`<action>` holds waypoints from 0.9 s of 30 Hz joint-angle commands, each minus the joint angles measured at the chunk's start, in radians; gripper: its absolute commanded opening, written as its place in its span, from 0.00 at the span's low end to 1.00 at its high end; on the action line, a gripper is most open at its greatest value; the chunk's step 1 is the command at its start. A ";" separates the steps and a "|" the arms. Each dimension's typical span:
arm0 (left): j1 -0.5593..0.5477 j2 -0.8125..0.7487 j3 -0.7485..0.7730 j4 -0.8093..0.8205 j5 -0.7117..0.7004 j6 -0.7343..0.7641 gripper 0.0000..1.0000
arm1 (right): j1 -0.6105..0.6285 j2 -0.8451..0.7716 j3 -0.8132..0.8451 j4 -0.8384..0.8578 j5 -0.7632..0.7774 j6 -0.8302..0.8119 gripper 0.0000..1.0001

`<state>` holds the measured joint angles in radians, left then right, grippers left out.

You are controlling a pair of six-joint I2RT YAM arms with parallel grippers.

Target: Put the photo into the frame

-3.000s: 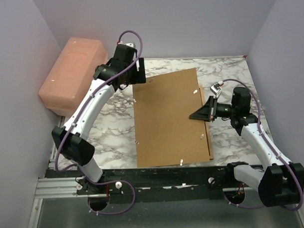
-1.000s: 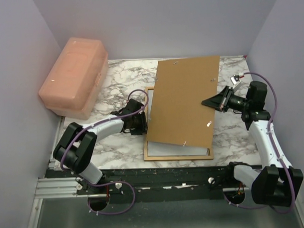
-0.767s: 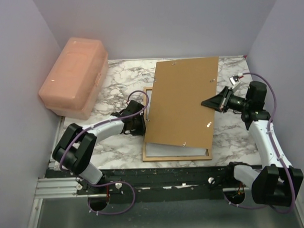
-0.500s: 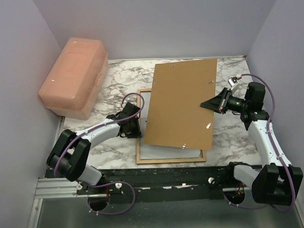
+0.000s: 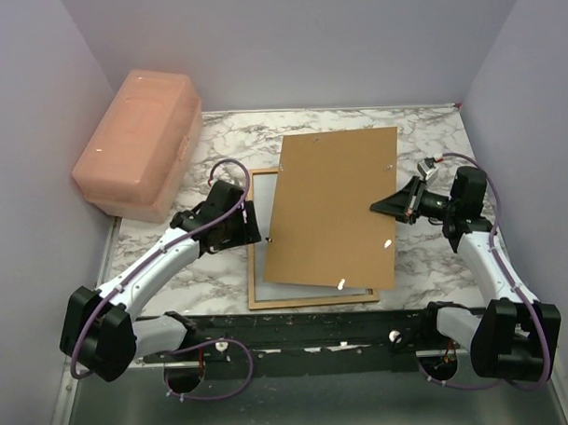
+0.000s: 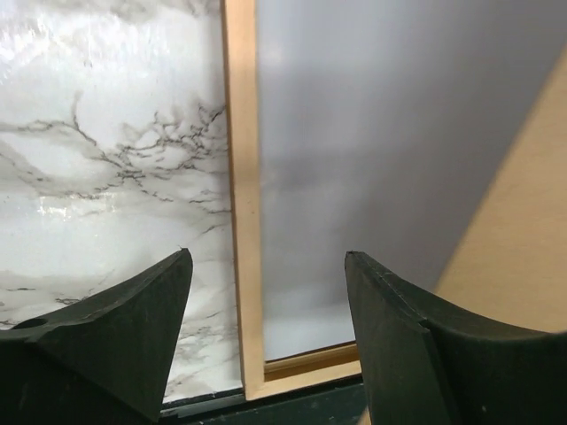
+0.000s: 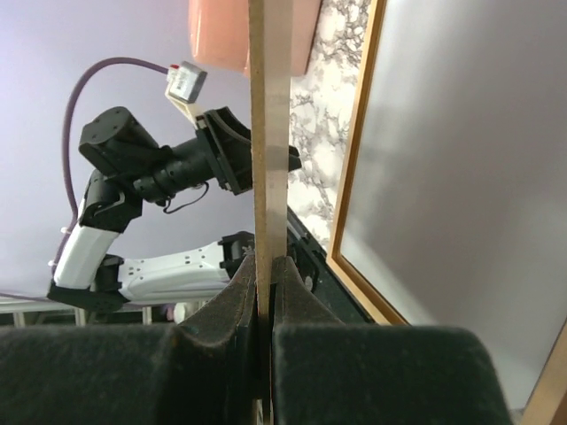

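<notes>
- Right gripper clamped on the brown board at its 3 o'clock edge (board tilted over the frame).
- Left gripper, fingers apart, over the frame's 9 o'clock rail.

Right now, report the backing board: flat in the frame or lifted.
Lifted: the backing board hangs tilted over the frame, its edge pinched by jaws of the right gripper.

Board tilted over frame, covering most of it; box at back-L, well apart.
</notes>
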<state>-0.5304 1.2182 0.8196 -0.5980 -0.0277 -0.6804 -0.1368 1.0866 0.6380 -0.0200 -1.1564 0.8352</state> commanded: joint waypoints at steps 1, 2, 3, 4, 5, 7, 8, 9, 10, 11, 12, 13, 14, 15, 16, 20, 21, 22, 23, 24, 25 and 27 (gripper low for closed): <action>-0.002 -0.020 0.094 -0.070 -0.032 0.024 0.72 | 0.005 -0.022 -0.008 0.151 -0.086 0.090 0.01; -0.002 -0.011 0.109 -0.079 -0.034 0.023 0.72 | 0.004 -0.022 -0.008 0.152 -0.088 0.092 0.01; -0.003 -0.002 0.128 -0.088 -0.036 0.024 0.72 | 0.005 -0.025 -0.009 0.152 -0.088 0.092 0.01; -0.010 0.004 0.145 -0.098 -0.041 0.025 0.72 | 0.004 -0.024 -0.010 0.153 -0.088 0.091 0.01; -0.017 0.013 0.166 -0.109 -0.048 0.024 0.72 | 0.004 -0.024 -0.012 0.156 -0.088 0.093 0.01; -0.037 0.031 0.206 -0.131 -0.058 0.025 0.72 | 0.005 -0.026 -0.021 0.167 -0.087 0.101 0.01; -0.050 0.040 0.223 -0.142 -0.065 0.025 0.72 | 0.005 -0.024 -0.028 0.181 -0.088 0.110 0.01; -0.059 0.050 0.239 -0.155 -0.070 0.027 0.72 | 0.005 -0.024 -0.037 0.200 -0.091 0.123 0.01; -0.070 0.058 0.251 -0.164 -0.073 0.028 0.72 | 0.005 -0.024 -0.047 0.227 -0.093 0.139 0.01; -0.076 0.066 0.261 -0.175 -0.078 0.028 0.72 | 0.005 -0.024 -0.053 0.245 -0.095 0.153 0.01; -0.082 0.071 0.266 -0.183 -0.081 0.026 0.72 | 0.004 -0.023 -0.058 0.259 -0.096 0.162 0.01; -0.087 0.074 0.270 -0.192 -0.084 0.023 0.72 | 0.003 -0.022 -0.059 0.264 -0.095 0.162 0.01; -0.092 0.073 0.270 -0.197 -0.084 0.021 0.72 | 0.004 -0.019 -0.061 0.266 -0.095 0.162 0.01; -0.095 0.073 0.268 -0.206 -0.084 0.019 0.72 | 0.004 -0.017 -0.060 0.269 -0.094 0.162 0.01; -0.098 0.072 0.267 -0.214 -0.085 0.016 0.72 | 0.005 -0.016 -0.060 0.270 -0.091 0.163 0.00; -0.106 0.049 0.243 -0.247 -0.089 -0.003 0.72 | 0.005 -0.015 -0.061 0.297 -0.074 0.185 0.01; -0.110 0.044 0.234 -0.249 -0.086 -0.009 0.72 | 0.005 -0.015 -0.060 0.307 -0.069 0.191 0.01; -0.113 0.036 0.224 -0.251 -0.079 -0.013 0.72 | 0.004 -0.014 -0.062 0.314 -0.064 0.196 0.01; -0.117 0.029 0.217 -0.254 -0.074 -0.019 0.72 | 0.004 -0.015 -0.062 0.322 -0.060 0.202 0.00; -0.124 0.021 0.211 -0.257 -0.074 -0.023 0.72 | 0.004 -0.013 -0.064 0.330 -0.057 0.207 0.01; -0.130 0.015 0.204 -0.260 -0.074 -0.030 0.71 | 0.005 -0.012 -0.066 0.340 -0.057 0.215 0.01; -0.145 -0.002 0.199 -0.264 -0.074 -0.041 0.71 | 0.004 -0.008 -0.071 0.354 -0.058 0.223 0.01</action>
<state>-0.6411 1.2648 1.0389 -0.8246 -0.1062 -0.6846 -0.1375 1.0843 0.5724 0.2272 -1.1938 0.9981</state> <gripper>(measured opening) 0.716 0.060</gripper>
